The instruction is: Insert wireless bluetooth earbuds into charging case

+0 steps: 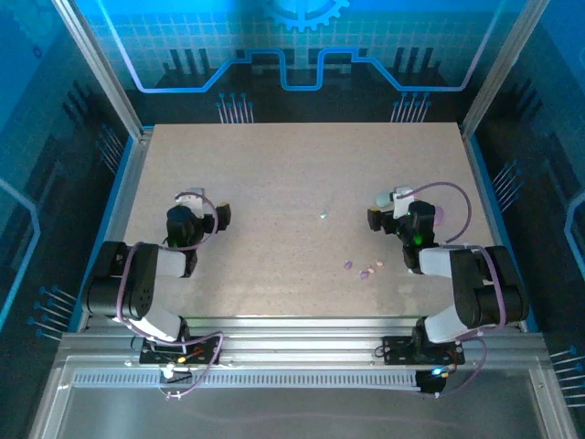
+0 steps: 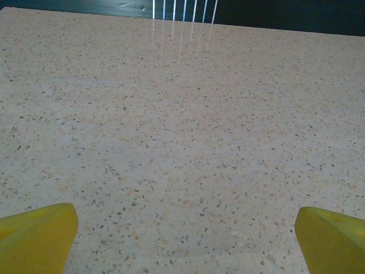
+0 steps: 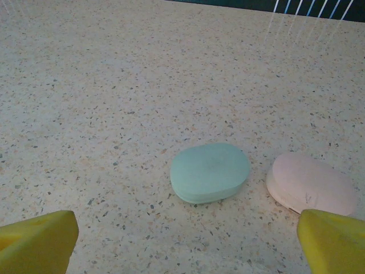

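Earbuds (image 1: 366, 272) loose on tabletop (image 1: 274, 165) beside right arm (image 1: 457, 270) | right claw (image 3: 186, 222) wide open, empty, facing mint case (image 3: 210, 172) and pink case (image 3: 311, 184) | left claw (image 2: 186, 222) wide open, empty

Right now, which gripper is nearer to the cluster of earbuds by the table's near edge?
Right. The right gripper sits just beyond the earbuds, slightly to their right; the left gripper is far off to their left.
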### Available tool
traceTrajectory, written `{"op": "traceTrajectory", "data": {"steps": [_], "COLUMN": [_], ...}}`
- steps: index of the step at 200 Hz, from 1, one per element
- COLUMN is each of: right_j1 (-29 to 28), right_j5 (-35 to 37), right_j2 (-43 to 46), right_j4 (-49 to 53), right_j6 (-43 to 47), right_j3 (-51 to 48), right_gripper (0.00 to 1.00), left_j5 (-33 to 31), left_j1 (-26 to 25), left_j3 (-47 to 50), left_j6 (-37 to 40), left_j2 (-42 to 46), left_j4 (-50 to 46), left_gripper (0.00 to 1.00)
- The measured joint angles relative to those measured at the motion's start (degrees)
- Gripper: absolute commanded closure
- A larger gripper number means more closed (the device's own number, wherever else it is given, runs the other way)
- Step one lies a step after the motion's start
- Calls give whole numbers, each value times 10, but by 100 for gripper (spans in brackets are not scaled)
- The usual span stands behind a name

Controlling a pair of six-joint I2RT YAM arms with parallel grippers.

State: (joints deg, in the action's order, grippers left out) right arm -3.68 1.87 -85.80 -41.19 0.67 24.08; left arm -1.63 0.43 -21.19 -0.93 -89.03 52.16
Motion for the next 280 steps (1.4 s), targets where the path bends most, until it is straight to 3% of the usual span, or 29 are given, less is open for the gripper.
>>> {"op": "traceTrajectory", "data": {"steps": [213, 245, 280], "right_j1": [0, -1, 0], "right_j5": [-2, 19, 34], "right_j2": [0, 8, 58], "right_j4": [2, 62, 182], "right_j6": [0, -1, -35], "right_j3": [1, 32, 97], "right_gripper": [0, 0, 0], "left_j5": [0, -11, -40], "left_j1": [0, 0, 0], "left_j3": [0, 23, 25], "left_j6": [0, -2, -7], "left_j2": [0, 23, 111], "left_j4": [2, 13, -41], "left_gripper": [1, 1, 1]}}
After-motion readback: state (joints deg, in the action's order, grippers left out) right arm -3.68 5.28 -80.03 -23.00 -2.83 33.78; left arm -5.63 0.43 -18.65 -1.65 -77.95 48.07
